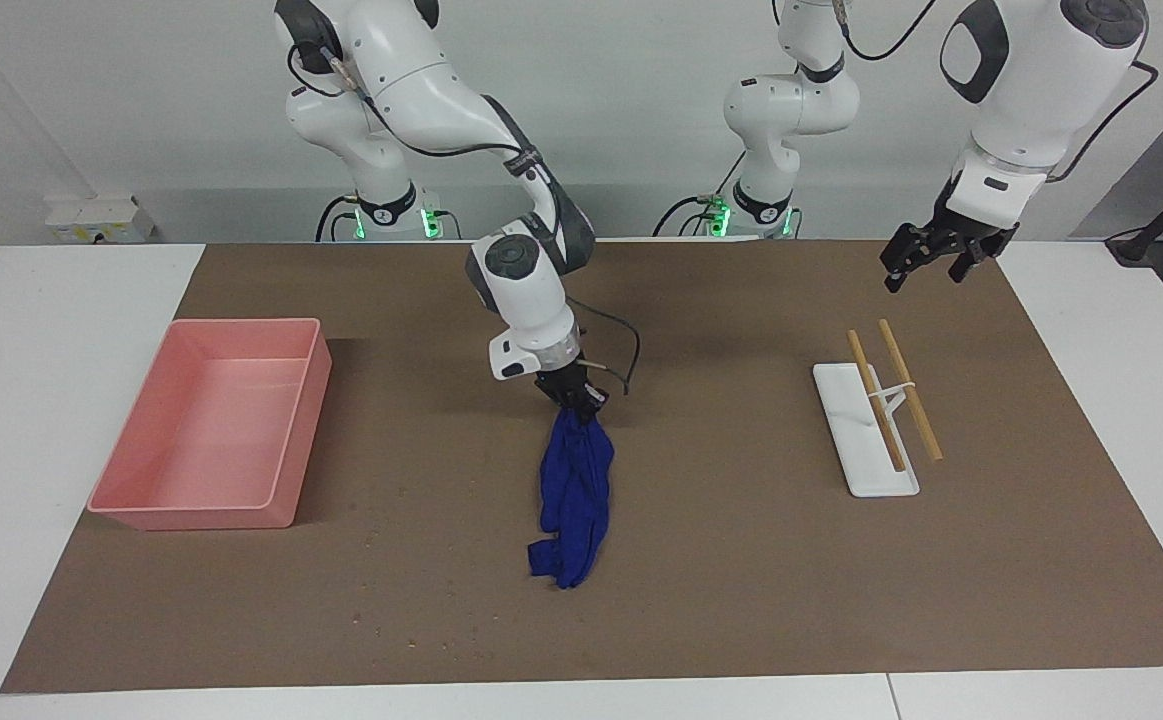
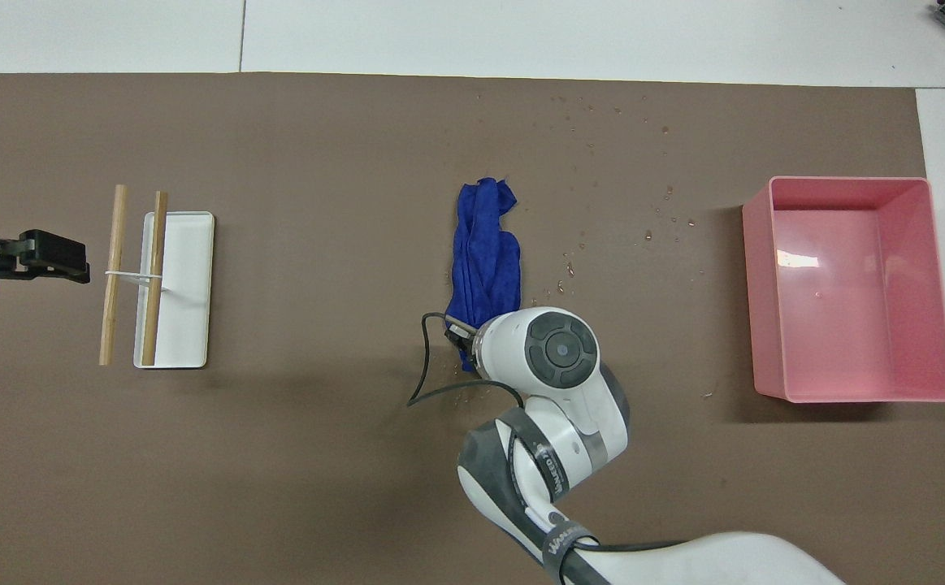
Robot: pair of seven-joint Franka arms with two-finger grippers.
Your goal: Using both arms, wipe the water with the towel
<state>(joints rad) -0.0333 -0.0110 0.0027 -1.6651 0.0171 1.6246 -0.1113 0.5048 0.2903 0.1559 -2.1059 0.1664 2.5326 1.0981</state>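
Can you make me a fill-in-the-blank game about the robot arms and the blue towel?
1. The right gripper is shut on the ____.
2. The towel lies on the ____ mat.
3. The pink tray sits toward the ____ arm's end of the table.
4. The left gripper is in the air, holding ____.

Missing words: towel; brown; right; nothing

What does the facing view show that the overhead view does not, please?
Only the facing view shows both arm bases, the wall, and the right claw shut on the top of the blue towel, which lies stretched out on the mat. Only the overhead view shows the water droplets clearly, between towel and pink tray. Both show the towel, the tray, the white holder with two wooden sticks, and the open left claw near them.
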